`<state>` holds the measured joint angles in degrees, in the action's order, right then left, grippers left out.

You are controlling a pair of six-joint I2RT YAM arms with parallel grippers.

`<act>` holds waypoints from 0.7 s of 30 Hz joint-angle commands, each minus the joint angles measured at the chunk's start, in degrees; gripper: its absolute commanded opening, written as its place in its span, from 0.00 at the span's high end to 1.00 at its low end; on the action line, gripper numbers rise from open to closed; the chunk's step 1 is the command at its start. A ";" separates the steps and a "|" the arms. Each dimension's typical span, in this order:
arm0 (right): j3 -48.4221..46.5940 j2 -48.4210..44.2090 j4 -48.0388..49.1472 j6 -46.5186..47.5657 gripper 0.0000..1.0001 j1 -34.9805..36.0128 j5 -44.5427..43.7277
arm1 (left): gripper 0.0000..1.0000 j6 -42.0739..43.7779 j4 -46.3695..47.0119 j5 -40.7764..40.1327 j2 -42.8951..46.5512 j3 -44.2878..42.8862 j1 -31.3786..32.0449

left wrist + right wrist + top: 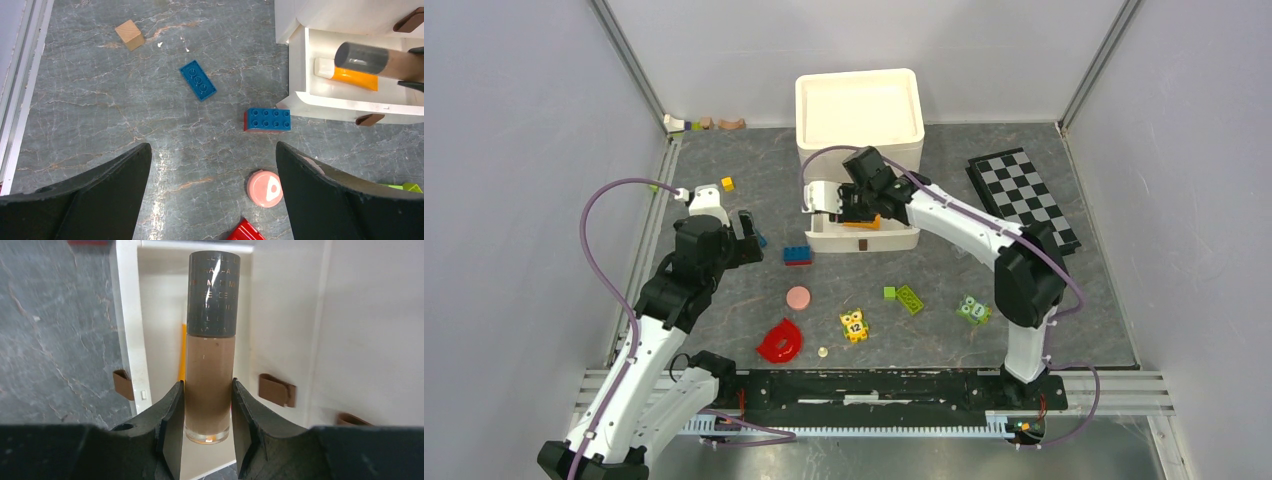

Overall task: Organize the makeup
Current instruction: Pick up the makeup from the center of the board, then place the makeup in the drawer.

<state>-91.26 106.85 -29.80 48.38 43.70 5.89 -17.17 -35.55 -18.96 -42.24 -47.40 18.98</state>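
My right gripper (207, 386) is shut on a beige makeup stick (210, 360) with a dark grey cap. It holds the stick over the open drawer (127, 315) of the white organizer (860, 110). In the left wrist view the stick (380, 60) hangs above an orange tube with a white cap (350, 77), which lies in the drawer (340, 107). A round pink disc (798, 297) lies on the table. My left gripper (212, 147) stands open above the table, empty, with the disc (264, 189) just inside its right finger.
Two blue bricks (198, 80) (267, 120) and a wooden cube (130, 34) lie left of the drawer. Nearer the front are a red half-ring (781, 341), a yellow owl block (854, 325), a green brick (910, 298) and a green owl block (973, 309). A checkerboard (1022, 195) lies at back right.
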 commanded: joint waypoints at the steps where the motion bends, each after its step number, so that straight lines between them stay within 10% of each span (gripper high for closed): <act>1: -2.80 2.68 -2.87 7.01 0.80 -2.06 1.59 | 0.00 1.44 1.45 -0.03 0.87 0.12 -0.31; 21: -0.56 12.75 4.87 7.80 0.81 -6.35 8.16 | 0.00 1.44 1.54 0.33 0.38 0.11 -0.26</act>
<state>-91.74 119.13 -28.60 54.96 37.12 12.49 -17.17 -35.55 -18.96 -42.11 -47.40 18.98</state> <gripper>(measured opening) 0.403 0.996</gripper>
